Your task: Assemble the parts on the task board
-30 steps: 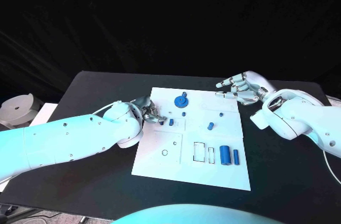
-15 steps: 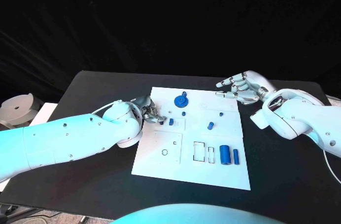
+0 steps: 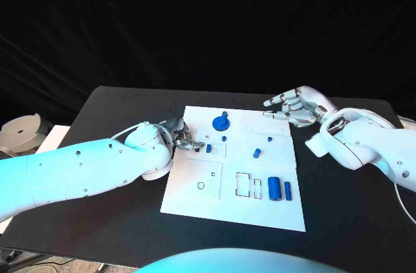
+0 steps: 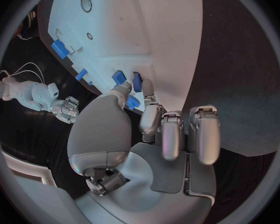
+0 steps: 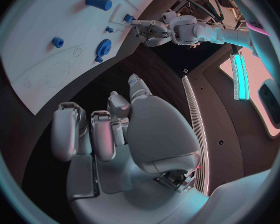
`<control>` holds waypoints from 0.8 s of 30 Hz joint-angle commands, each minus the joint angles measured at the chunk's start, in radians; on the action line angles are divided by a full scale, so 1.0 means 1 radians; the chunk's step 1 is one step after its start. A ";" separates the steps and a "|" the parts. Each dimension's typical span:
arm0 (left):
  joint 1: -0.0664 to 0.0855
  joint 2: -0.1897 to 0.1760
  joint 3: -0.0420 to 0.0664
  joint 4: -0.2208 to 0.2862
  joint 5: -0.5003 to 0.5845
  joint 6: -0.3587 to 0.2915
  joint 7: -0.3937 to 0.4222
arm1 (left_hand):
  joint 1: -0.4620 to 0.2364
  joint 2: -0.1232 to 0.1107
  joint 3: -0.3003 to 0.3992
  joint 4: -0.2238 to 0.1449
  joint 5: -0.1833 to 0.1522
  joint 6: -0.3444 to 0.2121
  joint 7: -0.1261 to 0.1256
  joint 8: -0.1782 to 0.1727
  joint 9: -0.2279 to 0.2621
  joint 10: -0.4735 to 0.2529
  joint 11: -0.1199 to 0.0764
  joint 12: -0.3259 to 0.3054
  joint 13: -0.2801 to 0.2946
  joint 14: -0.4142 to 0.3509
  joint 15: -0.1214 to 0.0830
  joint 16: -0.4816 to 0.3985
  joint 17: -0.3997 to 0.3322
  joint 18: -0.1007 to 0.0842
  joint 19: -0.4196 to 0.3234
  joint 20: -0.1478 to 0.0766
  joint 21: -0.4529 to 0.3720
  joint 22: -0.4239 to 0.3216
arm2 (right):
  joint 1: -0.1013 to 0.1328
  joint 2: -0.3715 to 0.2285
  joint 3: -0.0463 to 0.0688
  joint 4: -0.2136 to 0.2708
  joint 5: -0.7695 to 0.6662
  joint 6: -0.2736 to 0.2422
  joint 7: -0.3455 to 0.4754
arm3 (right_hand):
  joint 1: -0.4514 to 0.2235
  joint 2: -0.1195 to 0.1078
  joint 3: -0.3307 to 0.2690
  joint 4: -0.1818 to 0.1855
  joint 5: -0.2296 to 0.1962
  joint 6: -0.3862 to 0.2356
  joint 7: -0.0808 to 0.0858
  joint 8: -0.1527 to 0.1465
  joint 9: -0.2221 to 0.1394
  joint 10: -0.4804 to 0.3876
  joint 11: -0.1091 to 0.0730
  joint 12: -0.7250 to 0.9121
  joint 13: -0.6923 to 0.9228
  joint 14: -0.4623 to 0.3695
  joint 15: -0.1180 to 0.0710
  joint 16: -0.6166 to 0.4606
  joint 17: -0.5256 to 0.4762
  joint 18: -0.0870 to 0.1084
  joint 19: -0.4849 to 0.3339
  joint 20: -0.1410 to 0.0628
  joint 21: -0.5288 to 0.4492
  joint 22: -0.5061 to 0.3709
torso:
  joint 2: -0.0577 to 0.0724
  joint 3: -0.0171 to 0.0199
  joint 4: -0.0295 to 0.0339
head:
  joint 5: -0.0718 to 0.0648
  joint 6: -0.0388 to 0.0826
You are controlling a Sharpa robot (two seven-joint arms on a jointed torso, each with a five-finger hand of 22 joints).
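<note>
1. Several blue parts sit on my task board, the white plate in the middle of the black table: a round gear near its far edge, a small peg near the middle, and a larger cylinder with a slim bar just beside it toward the near right.
2. One small blue part lies at the board's left side, right at my left hand's fingertips.
3. My left hand hovers over the board's left edge, thumb and fingers drawn together around that part; I cannot tell whether it truly grips it.
4. My right hand hovers over the table beyond the board's far right corner, fingers apart, loosely curled, holding nothing.
</note>
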State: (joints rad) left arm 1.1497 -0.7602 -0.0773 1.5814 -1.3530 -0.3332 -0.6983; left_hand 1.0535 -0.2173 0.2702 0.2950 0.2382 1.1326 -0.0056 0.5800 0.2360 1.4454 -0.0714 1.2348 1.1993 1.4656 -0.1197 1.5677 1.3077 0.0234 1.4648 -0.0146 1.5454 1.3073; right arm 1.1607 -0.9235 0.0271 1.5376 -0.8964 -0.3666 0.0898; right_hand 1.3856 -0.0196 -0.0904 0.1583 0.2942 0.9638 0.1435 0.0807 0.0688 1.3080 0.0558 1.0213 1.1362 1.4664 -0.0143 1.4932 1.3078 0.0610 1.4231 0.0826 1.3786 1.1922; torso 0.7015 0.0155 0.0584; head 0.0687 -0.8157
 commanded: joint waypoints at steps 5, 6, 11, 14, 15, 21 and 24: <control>-0.001 -0.002 0.000 0.007 -0.008 0.005 -0.042 | -0.014 0.005 -0.008 0.000 0.005 0.009 -0.001 0.007 -0.002 0.002 -0.002 0.007 0.002 0.105 -0.008 0.003 0.263 -0.019 0.104 -0.005 0.004 0.258 | 0.000 0.001 0.000 0.001 -0.005 0.006 0.010 | -0.007 0.002 -0.004 0.000 0.005 0.007 0.000 -0.003 0.000 -0.006 -0.002 0.000 -0.001 0.079 -0.009 -0.006 0.159 0.015 -0.005 -0.003 -0.005 0.000 | 0.000 0.0003 0.0005 | 0.001 0.000; -0.001 -0.002 0.000 0.008 -0.008 0.003 -0.042 | -0.015 0.006 -0.008 0.000 0.005 0.009 -0.001 0.007 -0.002 0.003 -0.003 0.007 0.002 0.105 -0.008 0.003 0.263 -0.019 0.104 -0.005 0.004 0.258 | 0.000 0.001 0.000 0.001 -0.005 0.006 0.010 | -0.007 0.002 -0.004 0.000 0.005 0.007 0.000 -0.003 0.000 -0.006 -0.002 0.000 -0.001 0.079 -0.009 -0.006 0.159 0.015 -0.005 -0.003 -0.005 0.000 | 0.000 0.0004 0.0005 | 0.001 0.000; -0.001 -0.006 0.003 0.012 -0.011 -0.008 -0.041 | -0.016 0.011 -0.006 0.000 0.006 0.010 -0.002 0.007 -0.003 0.003 -0.003 0.008 0.003 0.105 -0.008 0.003 0.263 -0.019 0.104 -0.005 0.006 0.258 | 0.000 0.001 0.000 0.000 -0.005 0.006 0.010 | -0.007 0.002 -0.004 0.000 0.005 0.007 0.000 -0.003 0.000 -0.006 -0.002 0.000 -0.001 0.079 -0.009 -0.006 0.159 0.015 -0.005 -0.003 -0.005 0.000 | 0.000 0.0003 0.0002 | 0.002 0.002; -0.001 -0.006 0.006 0.012 -0.012 -0.010 -0.041 | -0.016 0.011 -0.006 0.000 0.006 0.010 -0.002 0.007 -0.003 0.003 -0.003 0.008 0.003 0.105 -0.008 0.003 0.263 -0.019 0.104 -0.005 0.006 0.258 | 0.000 0.001 0.000 0.000 -0.005 0.006 0.010 | -0.007 0.002 -0.004 0.000 0.005 0.007 0.000 -0.003 0.000 -0.006 -0.002 0.000 -0.001 0.079 -0.009 -0.006 0.159 0.015 -0.005 -0.003 -0.005 0.000 | 0.000 0.0000 0.0002 | 0.002 0.003; -0.001 -0.006 0.006 0.012 -0.012 -0.011 -0.041 | -0.017 0.012 -0.006 0.000 0.006 0.010 -0.002 0.007 -0.003 0.003 -0.003 0.008 0.004 0.105 -0.008 0.003 0.263 -0.020 0.104 -0.005 0.007 0.258 | 0.000 0.002 0.000 0.000 -0.005 0.006 0.010 | -0.007 0.002 -0.004 0.000 0.005 0.007 0.000 -0.003 0.000 -0.006 -0.002 0.000 -0.001 0.079 -0.009 -0.006 0.159 0.015 -0.005 -0.003 -0.005 0.000 | 0.000 0.0000 0.0002 | 0.002 0.003; -0.001 -0.005 0.009 0.013 -0.012 -0.019 -0.040 | -0.018 0.012 -0.006 0.000 0.006 0.010 -0.002 0.007 -0.003 0.004 -0.003 0.009 0.004 0.105 -0.008 0.003 0.263 -0.020 0.104 -0.005 0.007 0.259 | 0.000 0.003 0.000 -0.001 -0.005 0.007 0.010 | -0.007 0.002 -0.004 0.000 0.005 0.007 0.000 -0.003 0.000 -0.006 -0.002 0.000 -0.001 0.079 -0.009 -0.006 0.159 0.015 -0.005 -0.003 -0.005 0.000 | 0.000 -0.0003 0.0003 | 0.002 0.003; -0.001 -0.004 0.010 0.011 -0.013 -0.020 -0.040 | -0.021 0.013 -0.007 0.000 0.006 0.010 -0.002 0.007 -0.003 0.004 -0.003 0.009 0.004 0.105 -0.008 0.003 0.263 -0.020 0.104 -0.005 0.006 0.258 | 0.000 0.003 0.000 -0.001 -0.005 0.007 0.010 | -0.007 0.002 -0.004 0.000 0.005 0.007 0.000 -0.003 0.000 -0.006 -0.002 0.000 -0.001 0.079 -0.009 -0.006 0.159 0.015 -0.005 -0.003 -0.005 0.000 | 0.000 -0.0001 -0.0001 | 0.002 0.004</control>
State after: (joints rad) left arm 1.1491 -0.7659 -0.0683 1.5914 -1.3576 -0.3427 -0.6986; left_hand 1.0404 -0.2040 0.2703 0.2950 0.2381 1.1362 -0.0093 0.5837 0.2338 1.4454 -0.0714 1.2394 1.2019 1.4656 -0.1198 1.5677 1.3075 0.0235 1.4648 -0.0146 1.5490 1.3073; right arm 1.1606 -0.9217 0.0271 1.5359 -0.8963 -0.3666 0.0907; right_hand 1.3856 -0.0196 -0.0908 0.1587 0.2942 0.9638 0.1435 0.0807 0.0688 1.3081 0.0558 1.0213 1.1363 1.4664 -0.0143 1.4931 1.3075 0.0610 1.4231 0.0826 1.3786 1.1923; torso 0.7014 0.0154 0.0586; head 0.0711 -0.8118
